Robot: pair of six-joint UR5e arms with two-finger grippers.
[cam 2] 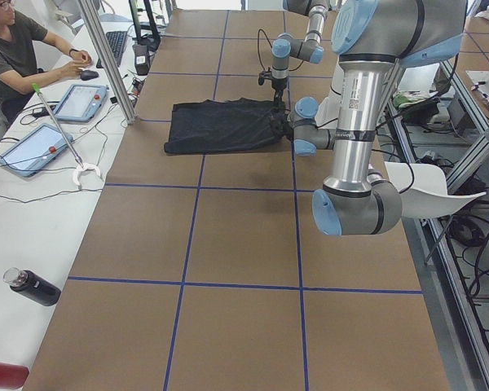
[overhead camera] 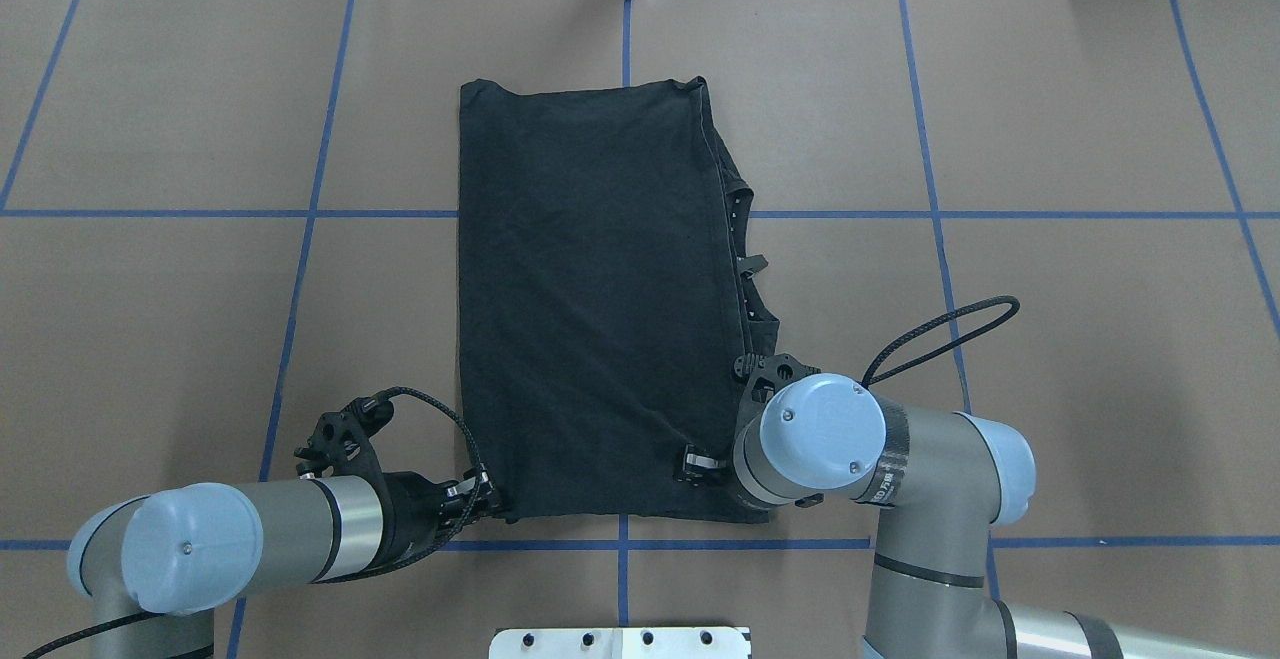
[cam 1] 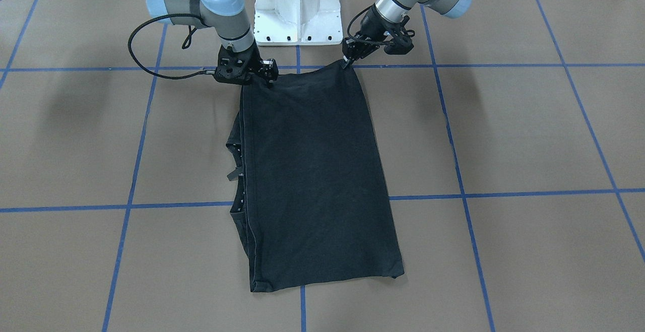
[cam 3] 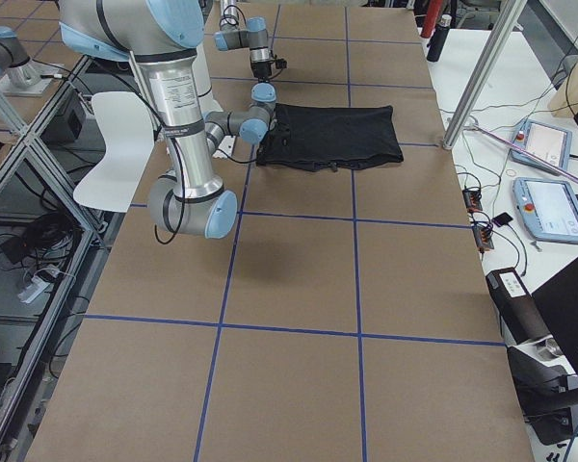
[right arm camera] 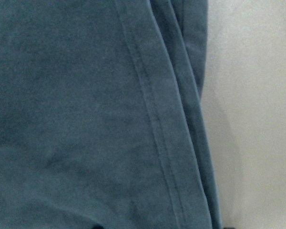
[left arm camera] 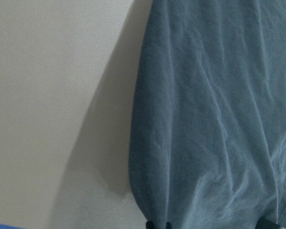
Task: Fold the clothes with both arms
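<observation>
The black T-shirt [cam 1: 312,171] lies folded into a long panel at the middle of the brown counter [cam 1: 504,135], with layered edges showing along the right arm's side. The left claw [cam 1: 346,61] pinches one robot-side corner, and the right claw [cam 1: 269,79] is closing on the other.

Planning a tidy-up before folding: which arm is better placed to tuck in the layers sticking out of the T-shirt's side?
Probably right. The right gripper sits at the black T-shirt corner on the side where the loose layers stick out; the left gripper is at the opposite, straight edge.
</observation>
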